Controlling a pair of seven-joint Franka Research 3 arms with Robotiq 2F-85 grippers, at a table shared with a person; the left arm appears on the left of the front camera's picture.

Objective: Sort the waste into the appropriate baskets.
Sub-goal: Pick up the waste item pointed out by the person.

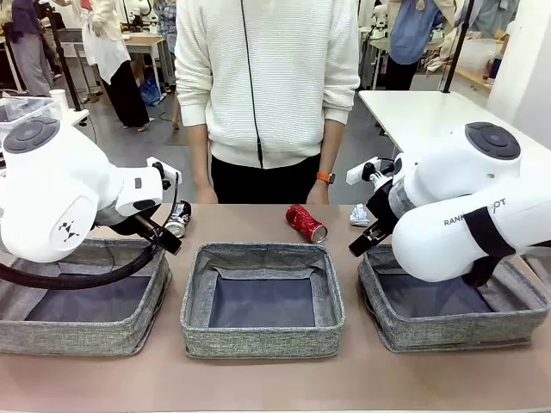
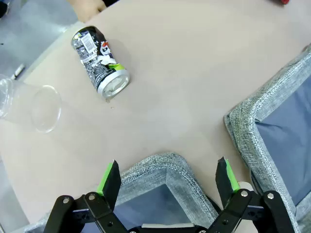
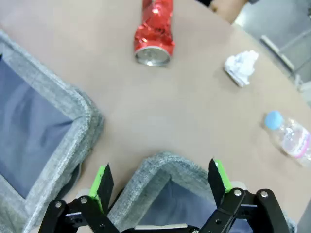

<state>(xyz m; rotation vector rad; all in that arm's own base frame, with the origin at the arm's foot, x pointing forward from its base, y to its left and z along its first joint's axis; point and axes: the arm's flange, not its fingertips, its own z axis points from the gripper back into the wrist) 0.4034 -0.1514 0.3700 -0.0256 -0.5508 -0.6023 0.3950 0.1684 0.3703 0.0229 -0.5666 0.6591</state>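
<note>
Three grey fabric baskets stand in a row: left, middle, right. Behind the middle one lies a crushed red can. A black-and-silver can lies on its side at the back left, with a clear plastic cup tipped over beside it. A crumpled white paper wad and a clear bottle with a pink label lie at the back right. My left gripper hangs open over the left basket's far corner. My right gripper hangs open over the right basket's corner.
A person in a white sweater stands at the far edge of the table, hands close to the edge. The middle basket's rim lies close beside each gripper. Bare tabletop runs between the baskets and the waste.
</note>
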